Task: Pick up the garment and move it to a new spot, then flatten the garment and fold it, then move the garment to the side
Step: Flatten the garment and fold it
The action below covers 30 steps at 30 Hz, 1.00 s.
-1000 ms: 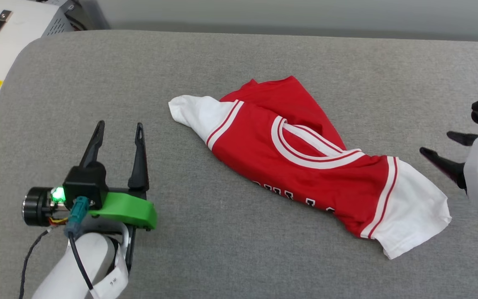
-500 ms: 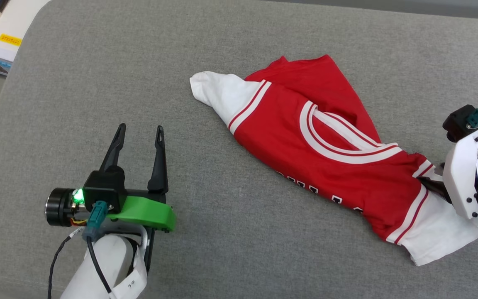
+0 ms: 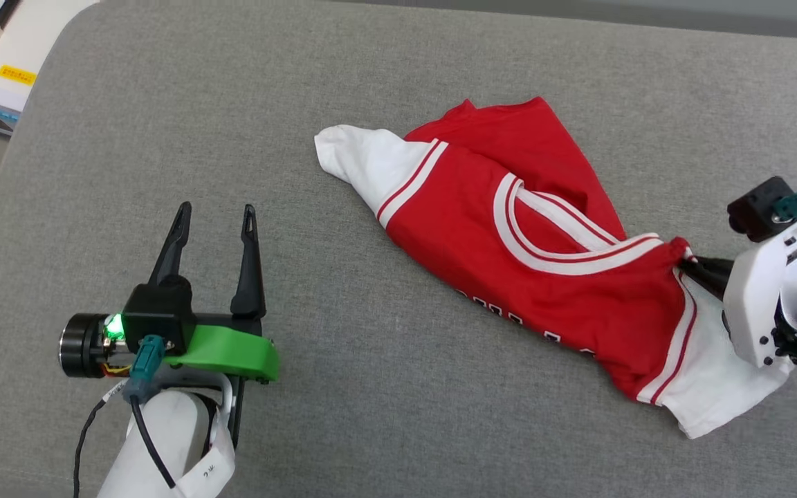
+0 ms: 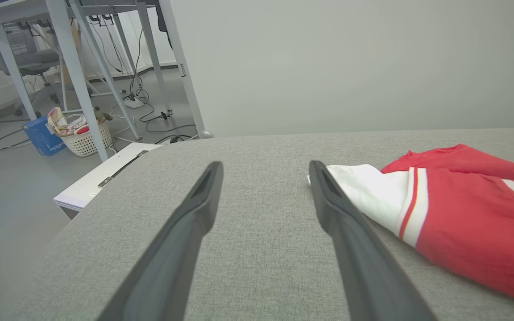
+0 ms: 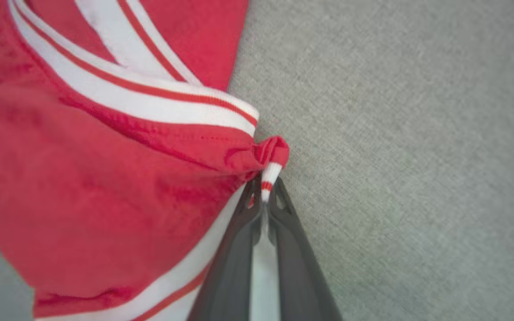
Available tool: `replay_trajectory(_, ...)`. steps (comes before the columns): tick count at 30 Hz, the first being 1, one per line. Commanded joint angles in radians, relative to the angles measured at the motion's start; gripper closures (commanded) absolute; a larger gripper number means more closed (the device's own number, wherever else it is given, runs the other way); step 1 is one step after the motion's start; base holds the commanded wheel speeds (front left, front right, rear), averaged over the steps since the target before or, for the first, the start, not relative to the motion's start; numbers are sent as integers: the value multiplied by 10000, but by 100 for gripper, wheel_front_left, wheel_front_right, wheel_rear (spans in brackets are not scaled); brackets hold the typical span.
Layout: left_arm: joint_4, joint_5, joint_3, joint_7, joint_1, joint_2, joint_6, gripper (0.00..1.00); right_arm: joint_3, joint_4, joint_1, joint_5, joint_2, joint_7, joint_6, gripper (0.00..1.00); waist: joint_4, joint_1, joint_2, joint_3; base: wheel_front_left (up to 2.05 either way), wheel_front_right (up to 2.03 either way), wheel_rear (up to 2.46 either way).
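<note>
On the grey surface (image 3: pixel 371 69), right of centre, the garment (image 3: pixel 557 304) lies crumpled, and the right gripper (image 3: pixel 687 263), open beside it 1 second ago, has pinched shut on its shoulder seam, readying the lift, while the left gripper (image 3: pixel 216 211) waits wide open.

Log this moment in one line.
phase: pick-up | right claw: shut on shirt at striped trim | left claw: open, off shirt | shirt: crumpled on grey cushion

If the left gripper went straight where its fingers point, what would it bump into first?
Likely just the grey surface. The open left gripper points past the garment, whose white sleeve lies to its right, though depth is unclear.
</note>
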Motion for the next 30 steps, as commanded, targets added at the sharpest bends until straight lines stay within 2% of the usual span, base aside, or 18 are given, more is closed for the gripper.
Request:
replay_trajectory(1, 10, 152, 109, -57, 261, -81, -67, 0, -129, -220, -79, -37, -68, -401, -7, 100, -236, 0, 0, -313, 0, 0, 0)
replay_trajectory(4, -14, 277, 275, -57, 419, -163, -172, 0, -512, -721, -138, -235, -439, -1046, -7, 100, -337, 0, 0, -447, 0, 0, 0)
replay_trajectory(5, -70, 404, 439, -57, 544, -256, -263, 0, -992, -1238, -92, -314, -767, -1346, -7, 100, -427, 0, 0, -492, 0, 0, 0)
replay_trajectory(9, -152, 560, 588, -57, 576, -403, -380, 0, -1630, -1700, -128, -436, -1093, -1317, -7, 100, -468, 0, 0, -339, 0, 0, 0)
replay_trajectory(16, -234, 789, 714, -57, 284, -759, -642, 0, -2300, -1571, -863, -636, -1021, -682, -7, 100, -289, 0, 0, 273, 0, 0, 0)
replay_trajectory(23, -367, 999, 844, -57, -222, -1089, -855, 0, -2522, 85, -2579, -1113, -285, -193, -7, 100, 127, 0, 0, 1175, 0, 0, 0)
replay_trajectory(27, -431, 1081, 920, -57, -431, -1248, -928, 0, -2422, 1710, -3390, -1506, 408, -193, -7, 100, 288, 0, 0, 1598, 0, 0, 0)
replay_trajectory(30, -417, 1127, 940, -57, -575, -1356, -998, 0, -1948, 2794, -3683, -1822, 790, -65, -7, 100, 402, 0, 0, 1844, 0, 0, 0)
